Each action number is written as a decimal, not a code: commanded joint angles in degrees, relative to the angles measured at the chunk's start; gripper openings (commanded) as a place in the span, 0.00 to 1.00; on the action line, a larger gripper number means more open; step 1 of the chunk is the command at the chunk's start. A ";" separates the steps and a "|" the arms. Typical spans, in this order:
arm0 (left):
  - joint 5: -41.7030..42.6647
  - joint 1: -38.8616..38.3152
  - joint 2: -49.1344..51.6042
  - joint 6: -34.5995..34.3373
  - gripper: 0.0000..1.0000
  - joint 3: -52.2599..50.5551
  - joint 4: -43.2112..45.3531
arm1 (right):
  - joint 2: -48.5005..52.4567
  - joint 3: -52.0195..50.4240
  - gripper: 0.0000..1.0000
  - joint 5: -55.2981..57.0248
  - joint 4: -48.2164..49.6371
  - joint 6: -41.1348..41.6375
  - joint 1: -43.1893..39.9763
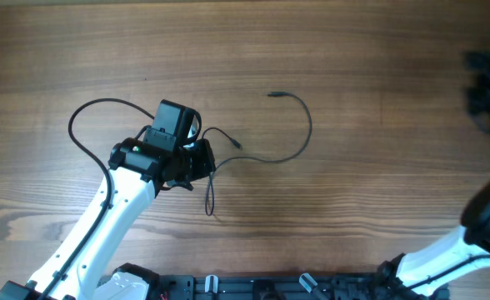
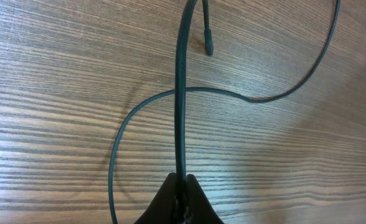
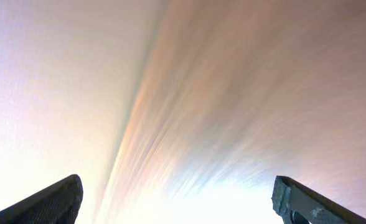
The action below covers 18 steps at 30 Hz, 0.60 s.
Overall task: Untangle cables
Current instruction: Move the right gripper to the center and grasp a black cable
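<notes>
A thin black cable lies on the wooden table. It curves right to a plug end (image 1: pixel 273 95). A narrow loop (image 1: pixel 209 200) hangs below my left gripper. My left gripper (image 1: pixel 202 158) is shut on this black cable (image 2: pixel 180 93), which runs straight up from the fingertips (image 2: pixel 184 180) and crosses over another stretch of itself lying on the wood. A plug tip (image 2: pixel 208 43) lies near the top. My right gripper (image 3: pixel 177 199) is open and empty, at the far right edge in the overhead view (image 1: pixel 487 83).
The right wrist view shows only blurred, overexposed wood grain between its two fingers. The arm bases and a black rail (image 1: pixel 270 287) run along the near table edge.
</notes>
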 commanded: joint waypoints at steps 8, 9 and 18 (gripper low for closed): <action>-2.89 1.25 -0.63 10.36 0.09 -0.24 0.20 | -0.44 0.11 1.00 -16.24 -24.28 -39.41 34.45; -2.93 2.03 -0.63 10.60 0.09 -0.26 0.02 | -0.44 0.11 1.00 -11.08 -28.46 -41.83 36.35; 11.30 18.49 -0.63 32.72 0.09 -0.24 -4.96 | -0.44 0.11 1.00 6.60 -52.04 -57.68 48.72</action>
